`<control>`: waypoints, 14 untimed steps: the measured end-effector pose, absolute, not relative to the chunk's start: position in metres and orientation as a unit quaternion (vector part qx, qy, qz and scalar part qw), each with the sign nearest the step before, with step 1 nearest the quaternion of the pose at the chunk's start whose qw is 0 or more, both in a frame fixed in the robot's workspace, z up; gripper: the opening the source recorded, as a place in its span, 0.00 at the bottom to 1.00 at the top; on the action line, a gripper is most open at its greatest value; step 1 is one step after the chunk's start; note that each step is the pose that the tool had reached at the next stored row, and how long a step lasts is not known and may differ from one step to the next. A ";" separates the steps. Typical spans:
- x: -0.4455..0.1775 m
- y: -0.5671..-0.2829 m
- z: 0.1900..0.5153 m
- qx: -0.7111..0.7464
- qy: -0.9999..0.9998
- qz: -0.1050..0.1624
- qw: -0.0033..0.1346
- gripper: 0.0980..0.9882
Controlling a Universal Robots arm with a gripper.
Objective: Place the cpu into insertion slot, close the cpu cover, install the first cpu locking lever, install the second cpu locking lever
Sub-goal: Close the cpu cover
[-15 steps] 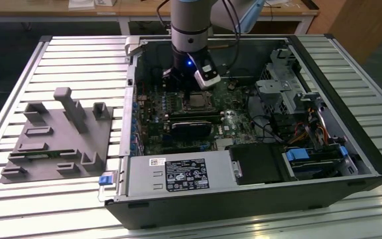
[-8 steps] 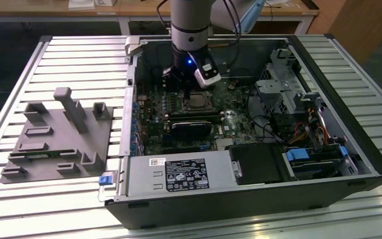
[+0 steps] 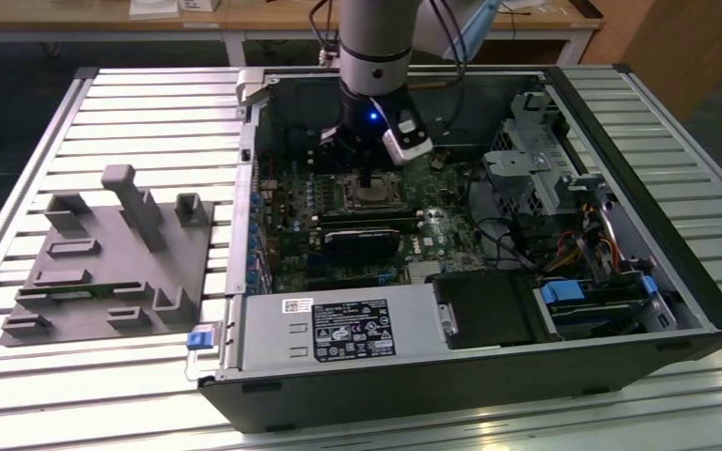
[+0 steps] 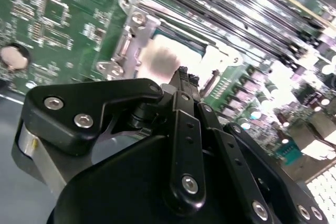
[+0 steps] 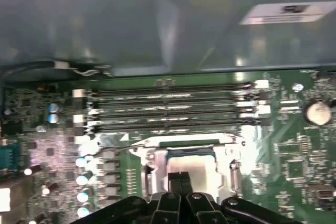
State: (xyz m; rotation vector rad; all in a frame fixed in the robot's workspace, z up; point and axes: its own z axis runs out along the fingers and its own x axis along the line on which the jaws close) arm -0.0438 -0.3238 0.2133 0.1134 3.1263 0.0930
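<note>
**Kid:** What's this room like?

**Me:** There is a wooden desk (image 3: 274, 19) at the back. In front of it stands a silver table (image 3: 148, 122) made of long metal strips. A grey block (image 3: 110, 254) with pegs lies on the table, on the exterior view's left.

**Kid:** And the big black box?

**Me:** That is a case (image 3: 399, 399). It lies on its side on the table with its top off. You can see a green board (image 3: 289, 268) inside it.

**Kid:** Where is the arm?

**Me:** The arm (image 3: 374, 47) comes down from above into the case. Its gripper (image 3: 371, 178) hangs right over the cpu (image 3: 368, 195).

**Kid:** Is the gripper open?

**Me:** No. In both wrist views its two black fingers (image 5: 173, 182) are pressed together, and I see nothing between them.

**Kid:** Where is the cpu?

**Me:** It lies flat on the board, just beside four long black slots (image 5: 168, 108). The shiny cover (image 5: 155, 158) lies flat around it. The cpu's grey top shows through the cover's window. I cannot tell if the fingertips touch it.
</note>
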 end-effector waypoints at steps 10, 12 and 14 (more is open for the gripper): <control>-0.036 -0.324 0.217 0.036 0.999 0.029 0.006 0.01; -0.036 -0.324 0.221 0.036 0.999 0.029 0.006 0.01; -0.036 -0.324 0.225 0.036 0.999 0.029 0.006 0.01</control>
